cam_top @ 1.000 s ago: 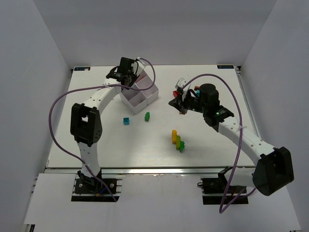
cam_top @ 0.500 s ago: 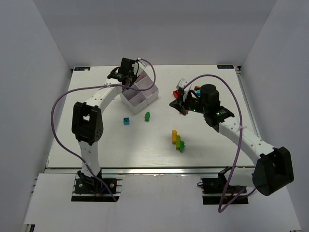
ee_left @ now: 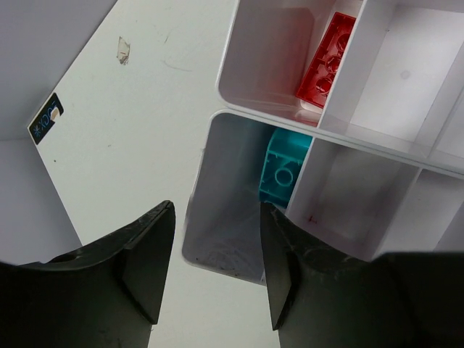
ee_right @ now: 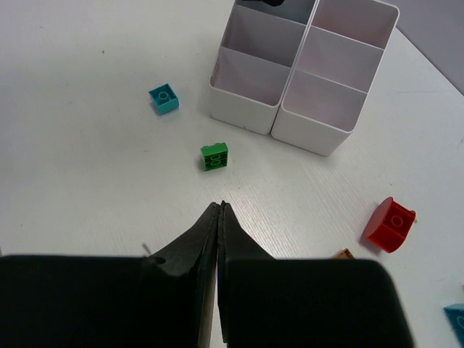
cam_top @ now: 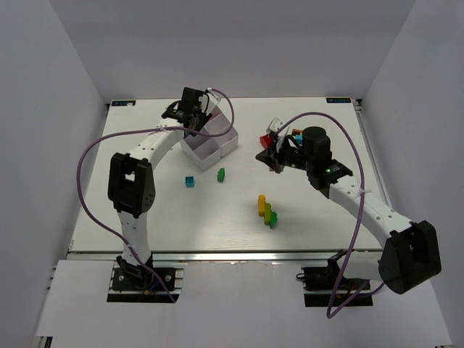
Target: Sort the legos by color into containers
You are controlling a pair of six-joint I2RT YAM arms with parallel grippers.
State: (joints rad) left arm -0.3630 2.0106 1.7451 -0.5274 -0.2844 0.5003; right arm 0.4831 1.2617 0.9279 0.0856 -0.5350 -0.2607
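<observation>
We see a white tray (ee_right: 312, 138) on a white table (ee_right: 87, 188). In its compartments we see a red brick (ee_left: 326, 61) and a teal brick (ee_left: 284, 168). Loose on the table are a green brick (ee_right: 214, 156), a small teal cube (ee_right: 164, 98), a red curved piece (ee_right: 390, 224) and a yellow-and-green stack (cam_top: 266, 209). The cables (cam_top: 76, 181) are purple.

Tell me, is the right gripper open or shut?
Shut. The right gripper has its fingers pressed together with no gap, and nothing sits between them.
</observation>
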